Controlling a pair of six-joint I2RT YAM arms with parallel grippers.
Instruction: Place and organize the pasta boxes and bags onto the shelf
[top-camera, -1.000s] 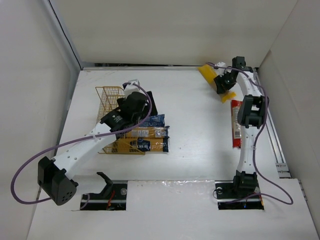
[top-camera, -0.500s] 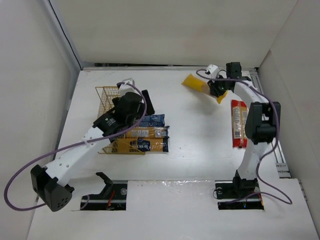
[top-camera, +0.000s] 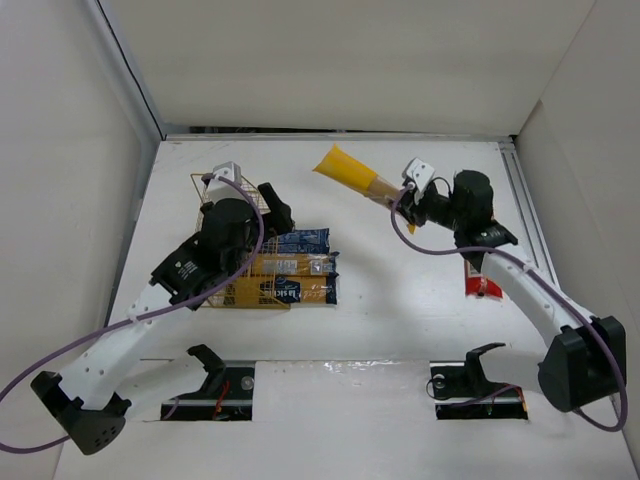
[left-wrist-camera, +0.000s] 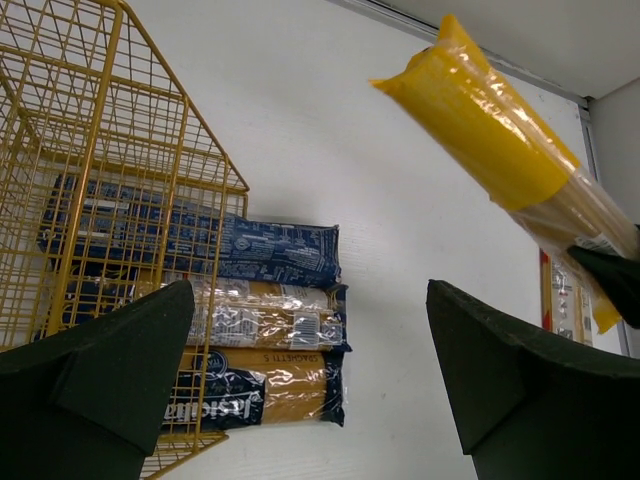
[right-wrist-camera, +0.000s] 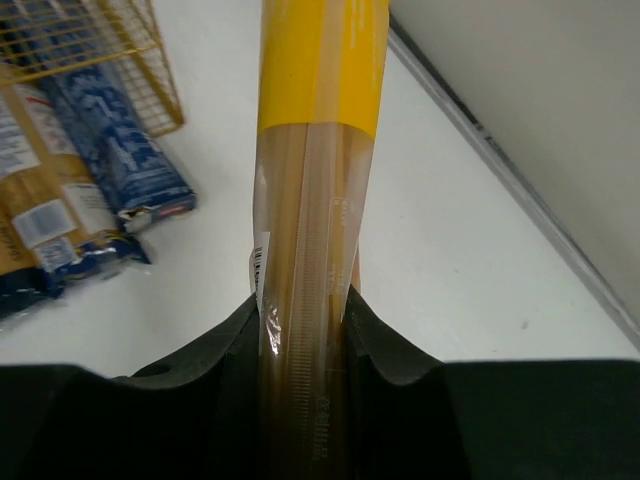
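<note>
The gold wire shelf (top-camera: 222, 205) stands at the left. Three packs lie side by side with their left parts inside its frame: the dark blue box (top-camera: 303, 240), the clear-and-blue bag (top-camera: 300, 265) and the orange-yellow pack with the dark blue label (top-camera: 290, 291). My left gripper (top-camera: 272, 208) is open and empty above the shelf's right end. In the left wrist view its fingers (left-wrist-camera: 120, 360) frame those packs (left-wrist-camera: 270, 320). My right gripper (top-camera: 413, 200) is shut on the yellow bag (top-camera: 352, 177), held in the air and pointing to the far left (right-wrist-camera: 318, 150). The red-orange pack (top-camera: 476, 285) lies mostly hidden under the right arm.
White walls close the table at the back, left and right. A metal rail (top-camera: 535, 235) runs along the right edge. Two arm bases (top-camera: 215, 375) sit at the near edge. The right wrist view shows the shelf corner (right-wrist-camera: 90, 40) and the blue box's end (right-wrist-camera: 125, 150).
My right gripper has carried the yellow bag from the back right corner toward the table's middle. My left gripper has drawn back from the packs and risen over the shelf.
</note>
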